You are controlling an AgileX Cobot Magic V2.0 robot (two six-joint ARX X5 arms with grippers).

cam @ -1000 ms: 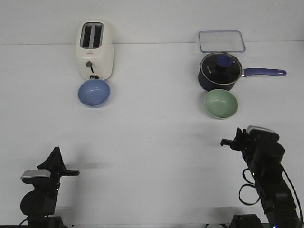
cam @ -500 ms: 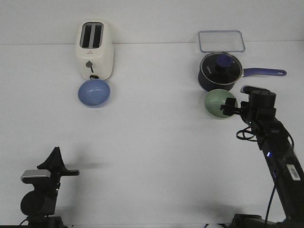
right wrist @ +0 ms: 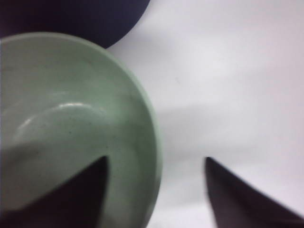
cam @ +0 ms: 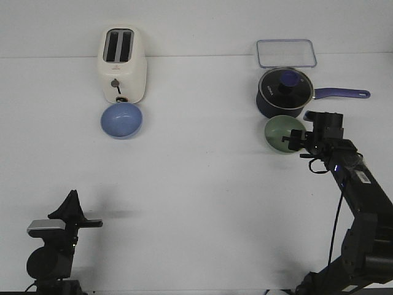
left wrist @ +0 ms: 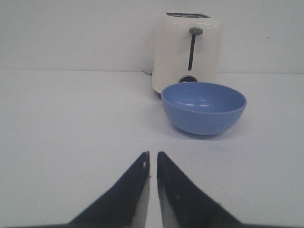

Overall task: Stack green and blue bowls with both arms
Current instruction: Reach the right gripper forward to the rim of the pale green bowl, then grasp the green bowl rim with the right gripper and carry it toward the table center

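Note:
The pale green bowl [cam: 284, 134] sits on the white table just in front of the navy saucepan. My right gripper [cam: 294, 140] is open at the bowl's right rim. In the right wrist view [right wrist: 155, 161] one finger is over the inside of the green bowl [right wrist: 71, 128] and the other is outside it, so the rim lies between them. The blue bowl [cam: 121, 119] sits in front of the toaster, and it shows upright in the left wrist view [left wrist: 203, 107]. My left gripper [cam: 72, 206] [left wrist: 153, 154] is shut and empty, well above the table at the near left, far from the blue bowl.
A cream toaster [cam: 124, 64] stands right behind the blue bowl. The navy saucepan [cam: 285, 92] with glass lid and long handle stands right behind the green bowl. A clear lidded container [cam: 286, 53] lies behind the pan.
My right arm has reached forward from the near right to the green bowl and now straddles its right rim. The left arm and both bowls have not moved.

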